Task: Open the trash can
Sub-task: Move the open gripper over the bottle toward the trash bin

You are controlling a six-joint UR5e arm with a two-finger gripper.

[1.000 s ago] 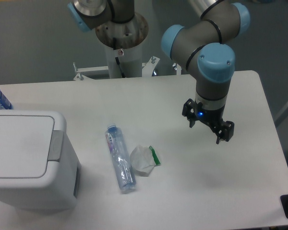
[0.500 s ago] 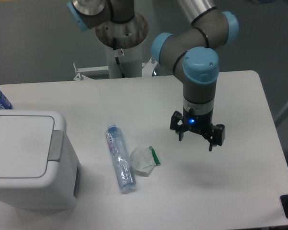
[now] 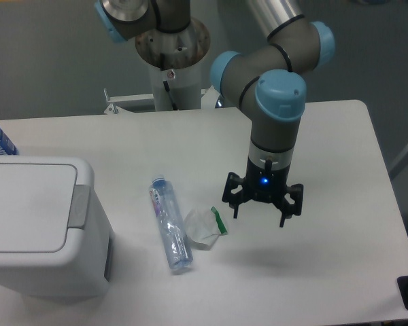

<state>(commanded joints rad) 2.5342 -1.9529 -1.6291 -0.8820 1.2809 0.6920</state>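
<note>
Single fixed camera, high, overlooking table (image 3: 156, 142).
</note>
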